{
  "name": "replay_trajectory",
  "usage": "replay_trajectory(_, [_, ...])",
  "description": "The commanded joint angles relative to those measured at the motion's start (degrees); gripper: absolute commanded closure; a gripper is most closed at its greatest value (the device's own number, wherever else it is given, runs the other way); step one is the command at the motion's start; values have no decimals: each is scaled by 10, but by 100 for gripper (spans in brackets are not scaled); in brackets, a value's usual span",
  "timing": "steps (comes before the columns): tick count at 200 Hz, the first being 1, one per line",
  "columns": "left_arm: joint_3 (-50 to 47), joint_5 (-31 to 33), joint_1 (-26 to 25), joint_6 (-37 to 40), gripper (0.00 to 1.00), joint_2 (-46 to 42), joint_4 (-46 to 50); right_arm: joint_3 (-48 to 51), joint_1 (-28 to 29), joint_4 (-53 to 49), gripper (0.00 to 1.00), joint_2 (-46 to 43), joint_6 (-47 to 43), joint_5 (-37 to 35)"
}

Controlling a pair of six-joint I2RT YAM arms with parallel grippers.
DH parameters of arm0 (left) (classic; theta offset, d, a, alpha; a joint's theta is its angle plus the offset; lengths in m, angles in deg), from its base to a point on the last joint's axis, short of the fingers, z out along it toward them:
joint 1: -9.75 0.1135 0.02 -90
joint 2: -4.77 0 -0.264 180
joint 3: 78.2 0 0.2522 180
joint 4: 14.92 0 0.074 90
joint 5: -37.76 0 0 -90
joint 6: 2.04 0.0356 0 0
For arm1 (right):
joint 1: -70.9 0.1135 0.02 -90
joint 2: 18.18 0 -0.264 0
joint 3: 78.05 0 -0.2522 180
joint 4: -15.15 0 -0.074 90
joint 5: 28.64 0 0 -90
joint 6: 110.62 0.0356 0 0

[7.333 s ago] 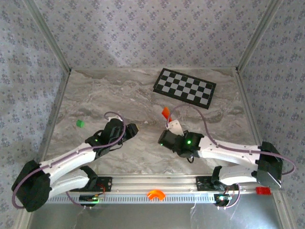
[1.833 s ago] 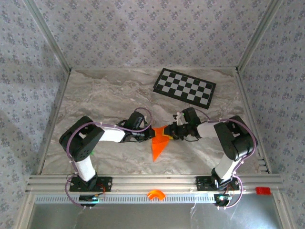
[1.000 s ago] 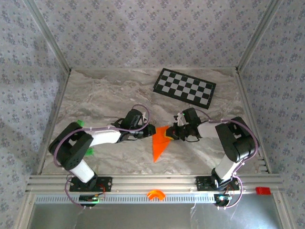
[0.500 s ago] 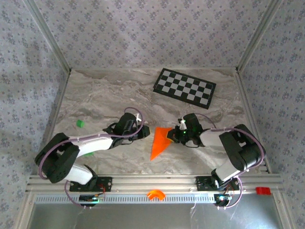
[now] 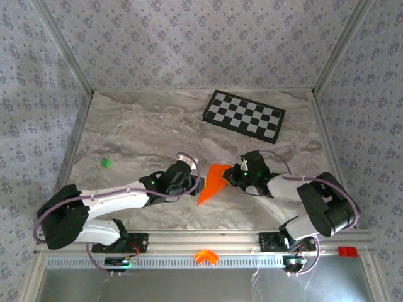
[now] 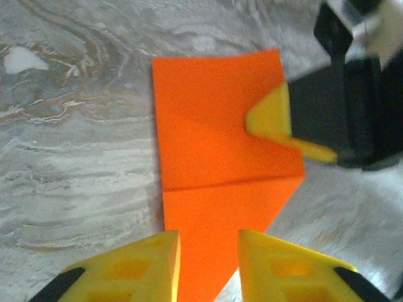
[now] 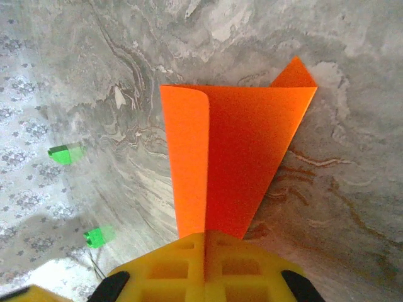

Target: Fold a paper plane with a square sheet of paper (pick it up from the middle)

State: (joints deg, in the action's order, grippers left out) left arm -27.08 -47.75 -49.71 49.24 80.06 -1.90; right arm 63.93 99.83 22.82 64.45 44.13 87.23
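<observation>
Lying on the table between the two arms, the paper is seen folded into a small angular shape, with one pointed end and a crease across it. One edge is pinched by the right gripper. Its fingers are pressed together and the sheet comes out from between them. In the right wrist view one flap is seen curled up beside the broader part. This hold is judged to serve as an anchor, so that the thin sheet is not dragged across the smooth table while the other arm works on it.

The left gripper is placed above the paper's left edge, short of the pointed end. Its fingers are spread above the narrowing part of the paper, and nothing is clamped by them. The placement is judged to be a preparation either for taking the tip or for pressing a fold down.

No narrow dart can be made out yet, so several folds are judged to remain. Care is called for: if the tip is pulled against the anchored edge, the paper could be torn or slipped out of line. The green piece and the checkerboard are set well apart from the work.
</observation>
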Motion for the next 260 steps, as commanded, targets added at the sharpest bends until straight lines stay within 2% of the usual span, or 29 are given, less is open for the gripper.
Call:
replay_trajectory(1, [52, 104, -54, 74, 64, 31, 86, -1, 4, -17, 100, -11, 15, -11])
replay_trajectory(43, [145, 187, -133, 117, 61, 138, 163, -11, 3, -28, 100, -8, 11, -6])
replay_trajectory(85, [208, 238, -167, 136, 60, 214, 218, -10, 2, -26, 100, -8, 16, -1])
replay_trajectory(159, [252, 298, -195, 134, 60, 287, 279, -14, -2, -17, 100, -8, 31, 12])
replay_trajectory(260, [259, 341, -202, 118, 73, 308, 296, -20, -4, -22, 100, -5, 31, 17])
